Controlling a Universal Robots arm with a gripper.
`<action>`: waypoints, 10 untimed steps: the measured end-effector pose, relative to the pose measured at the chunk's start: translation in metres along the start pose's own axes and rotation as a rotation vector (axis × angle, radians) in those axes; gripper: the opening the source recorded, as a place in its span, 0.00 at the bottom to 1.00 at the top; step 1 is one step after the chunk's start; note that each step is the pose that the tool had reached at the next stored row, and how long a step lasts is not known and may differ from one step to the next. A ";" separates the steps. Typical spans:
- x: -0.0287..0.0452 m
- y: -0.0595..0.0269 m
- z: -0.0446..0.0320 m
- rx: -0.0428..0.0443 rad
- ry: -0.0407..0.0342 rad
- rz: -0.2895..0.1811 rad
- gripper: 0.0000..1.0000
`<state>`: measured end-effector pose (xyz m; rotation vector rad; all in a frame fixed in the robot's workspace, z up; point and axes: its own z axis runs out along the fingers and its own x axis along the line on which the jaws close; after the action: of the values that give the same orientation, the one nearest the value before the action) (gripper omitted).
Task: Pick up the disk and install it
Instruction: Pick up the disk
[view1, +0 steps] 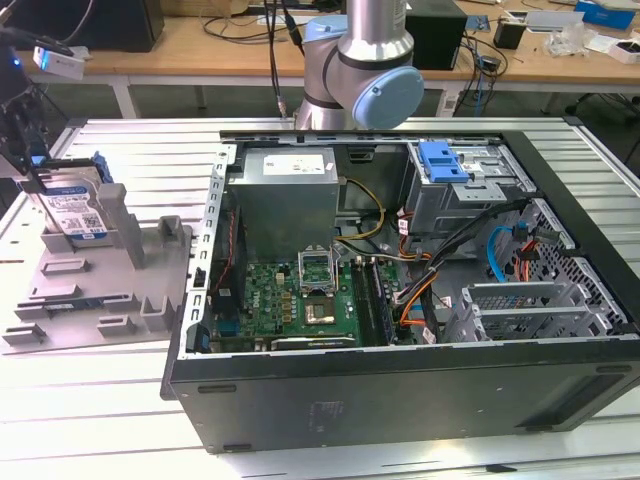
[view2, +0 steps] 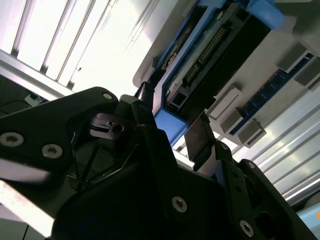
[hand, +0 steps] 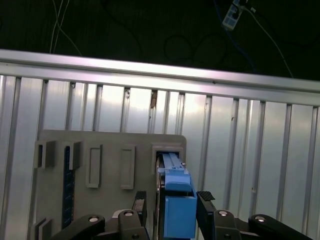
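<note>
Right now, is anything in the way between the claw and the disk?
Nothing visible does. In the first wrist view the claw straddles the disk at its blue-framed edge, and the disk stands upright in the grey tray.

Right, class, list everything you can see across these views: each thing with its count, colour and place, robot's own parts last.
disk: one, silver with blue bracket, upright in the tray, exterior view's left
tray: one, grey, on the table beside the case
computer case: one, black, lying open on the table
circuit board: one, green, inside the case
metal box: one, silver, inside the case
tab: one, blue, on the grey cage inside the case
table: one, silver, slatted
arm: one, silver and light blue, behind the case
hand: one, black, at the disk's blue bracket
</note>
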<state>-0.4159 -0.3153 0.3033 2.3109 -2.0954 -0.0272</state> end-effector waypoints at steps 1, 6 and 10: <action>0.0001 -0.0001 0.0001 -0.0001 0.0000 0.000 0.52; 0.0001 -0.0001 0.0011 0.0001 -0.0001 0.000 0.52; 0.0001 -0.0001 0.0016 -0.0001 0.0000 0.000 0.52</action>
<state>-0.4158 -0.3154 0.3017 2.3109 -2.0954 -0.0273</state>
